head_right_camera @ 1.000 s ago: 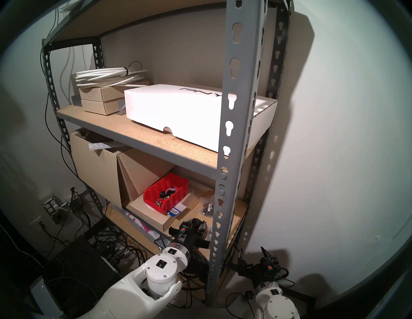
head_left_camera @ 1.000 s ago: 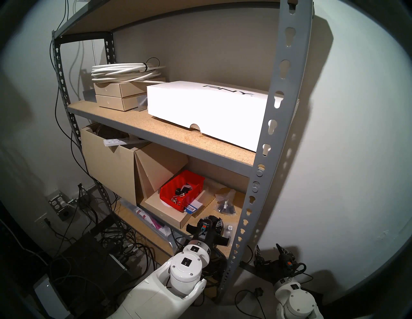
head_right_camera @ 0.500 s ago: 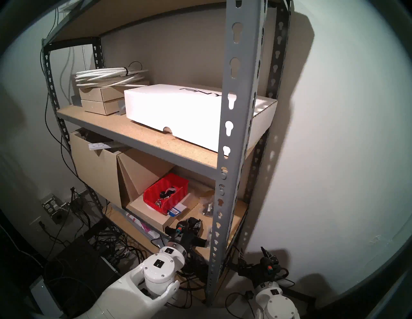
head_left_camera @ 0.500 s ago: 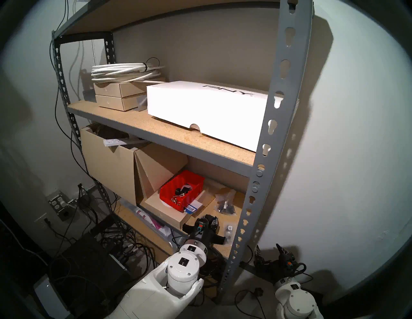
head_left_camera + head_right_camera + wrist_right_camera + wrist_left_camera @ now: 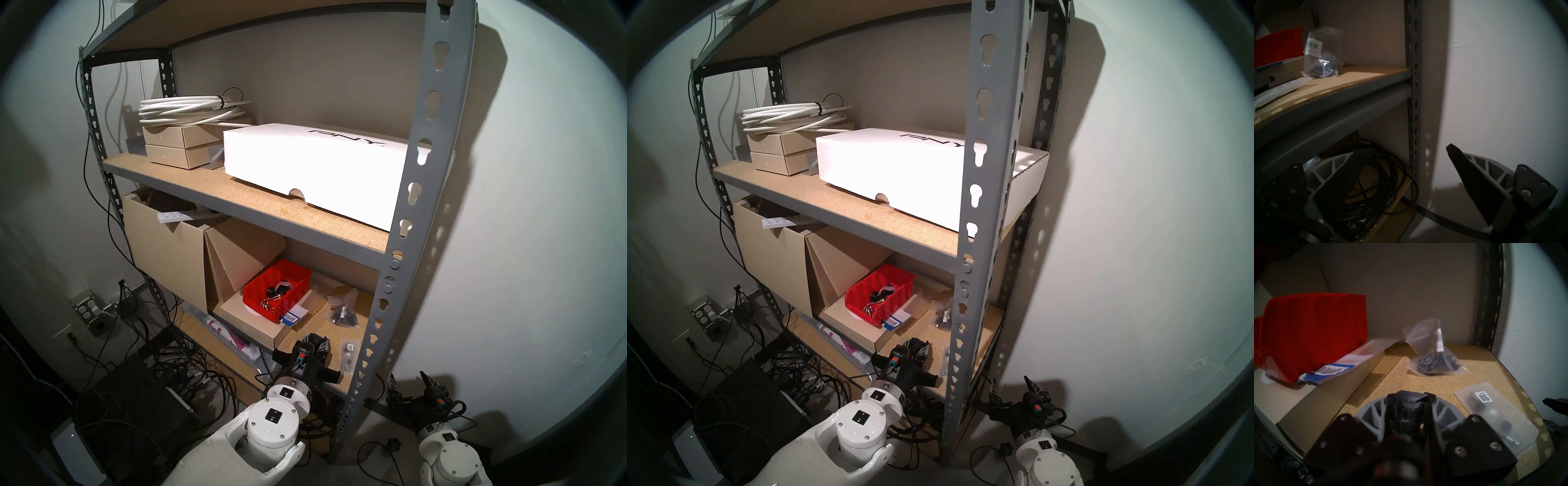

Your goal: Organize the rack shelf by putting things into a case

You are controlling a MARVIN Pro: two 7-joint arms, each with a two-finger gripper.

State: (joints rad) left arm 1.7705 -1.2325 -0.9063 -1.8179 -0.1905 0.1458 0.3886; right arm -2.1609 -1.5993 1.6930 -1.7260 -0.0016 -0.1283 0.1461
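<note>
The red bin [image 5: 271,288] stands on a flat cardboard box on the lower rack shelf [image 5: 325,334] and holds small black and metal parts. It also shows in the left wrist view [image 5: 1313,327]. My left gripper [image 5: 319,341] hovers low over the shelf's front, right of that box. In its wrist view the left gripper [image 5: 1407,395] is shut, its fingers bowed around a small black part [image 5: 1407,412]. A clear bag of black parts [image 5: 344,312] [image 5: 1434,360] sits behind it. A flat clear packet with a white label [image 5: 348,353] [image 5: 1491,412] lies to its right. My right gripper [image 5: 410,381] [image 5: 1410,149] is open and empty, outside the rack.
The grey front upright [image 5: 383,288] stands between my two arms. Tall tan boxes [image 5: 163,251] fill the shelf's left side. A blue and white labelled packet [image 5: 293,315] sticks out under the bin. A black cable tangle [image 5: 1364,186] lies below the shelf. A white PNY box [image 5: 305,163] sits above.
My left arm has drawn back toward me and a little left, gripper still shut, so the flat packet shows more. The right arm has not moved.
</note>
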